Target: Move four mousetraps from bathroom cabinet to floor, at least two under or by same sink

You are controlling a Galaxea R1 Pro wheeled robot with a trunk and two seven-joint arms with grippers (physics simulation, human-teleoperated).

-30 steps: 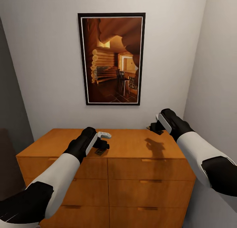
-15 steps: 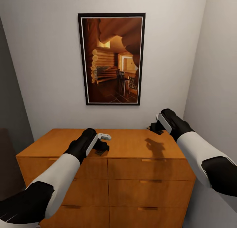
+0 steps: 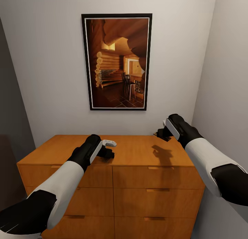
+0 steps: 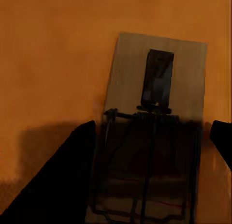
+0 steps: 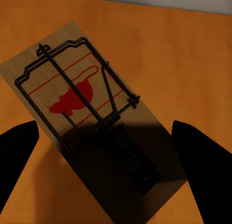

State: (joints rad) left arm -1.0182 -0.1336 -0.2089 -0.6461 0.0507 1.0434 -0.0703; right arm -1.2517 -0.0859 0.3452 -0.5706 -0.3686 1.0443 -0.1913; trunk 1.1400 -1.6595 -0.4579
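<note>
The orange-brown cabinet [image 3: 137,152] stands against the wall in front of me. In the left wrist view one mousetrap [image 4: 154,88] lies flat on the cabinet top [image 4: 48,54], and my left gripper [image 4: 150,161] is open with a dark finger on each side of it. In the head view that left gripper [image 3: 107,154] sits low over the cabinet's front edge and covers the trap. A second mousetrap [image 5: 82,100], printed with a red mouse, lies below my open right gripper [image 5: 111,156]. That right gripper [image 3: 161,133] hovers above the cabinet's back right corner.
A large framed picture [image 3: 117,61] hangs on the pale wall behind the cabinet. The side wall [image 3: 224,77] runs close along my right arm. Rows of drawer fronts [image 3: 155,178] with slot handles face me. A dark grey surface [image 3: 8,128] borders the left.
My left gripper has sunk lower around its mousetrap, which showed under it before and is now covered in the head view. The right arm has not moved.
</note>
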